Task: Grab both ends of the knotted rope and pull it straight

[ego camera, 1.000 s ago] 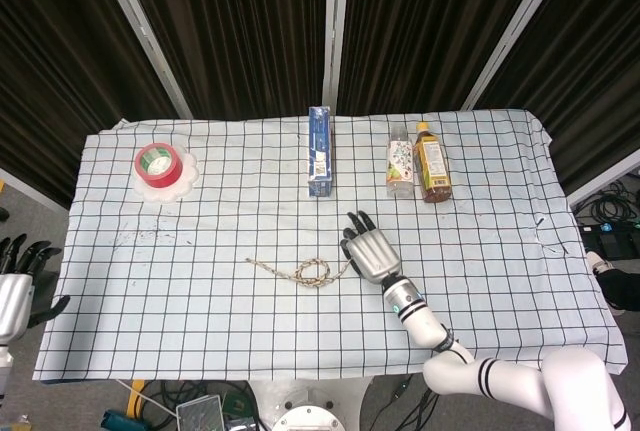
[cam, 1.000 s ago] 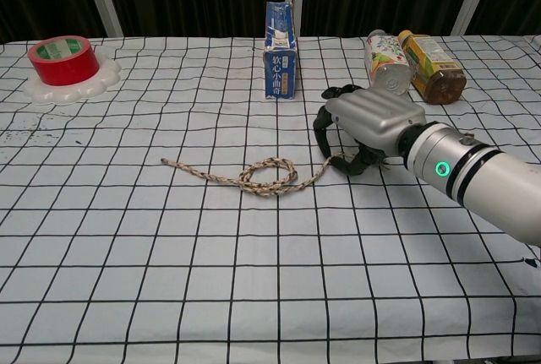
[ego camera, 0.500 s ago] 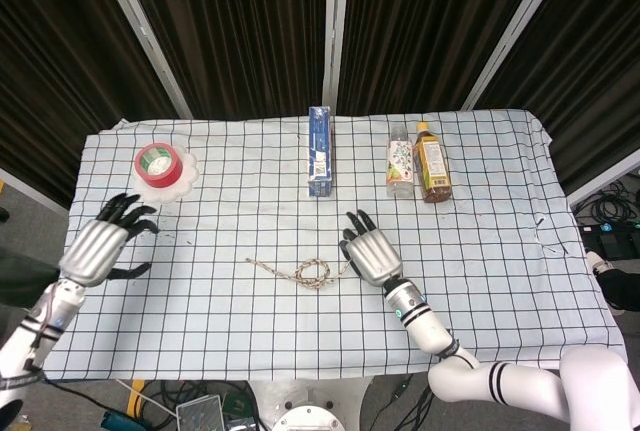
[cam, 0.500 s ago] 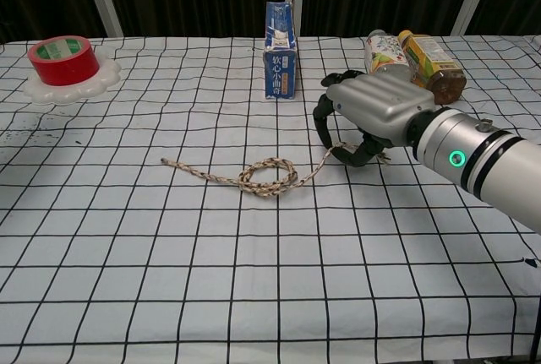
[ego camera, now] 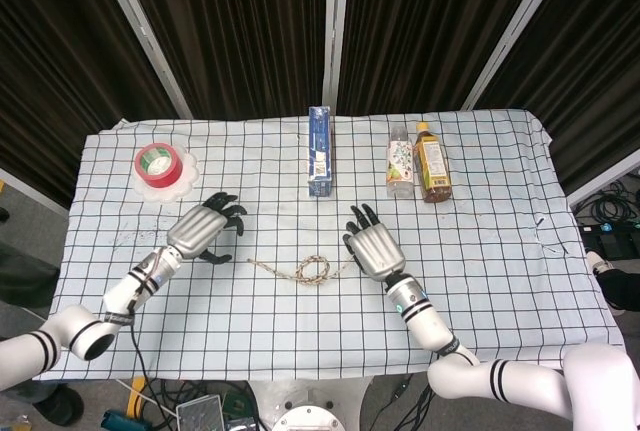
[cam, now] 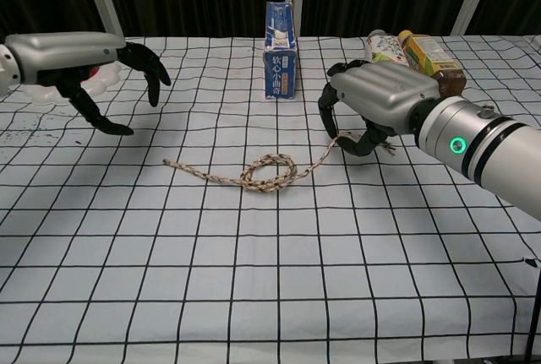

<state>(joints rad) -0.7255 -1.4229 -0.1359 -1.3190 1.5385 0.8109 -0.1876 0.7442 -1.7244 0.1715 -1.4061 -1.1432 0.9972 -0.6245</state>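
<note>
The knotted rope point(ego camera: 303, 271) point(cam: 269, 172) lies mid-table on the checked cloth, a loose knot at its middle and its left end point(cam: 167, 162) flat on the cloth. Its right end rises off the cloth into my right hand point(ego camera: 372, 248) point(cam: 374, 99), which pinches it under curled fingers. My left hand point(ego camera: 206, 228) point(cam: 91, 59) hovers above the cloth, up and to the left of the rope's left end. Its fingers are spread and curved with nothing in them, and it does not touch the rope.
A blue carton point(ego camera: 320, 151) point(cam: 280, 50) stands behind the rope. Two bottles point(ego camera: 400, 168) point(ego camera: 432, 163) lie at the back right, close behind my right hand. A red tape roll point(ego camera: 158, 163) on a white dish sits back left.
My left arm has swung in from the table's left edge to just beside the rope's left end. My right hand has risen slightly, lifting the rope's right end.
</note>
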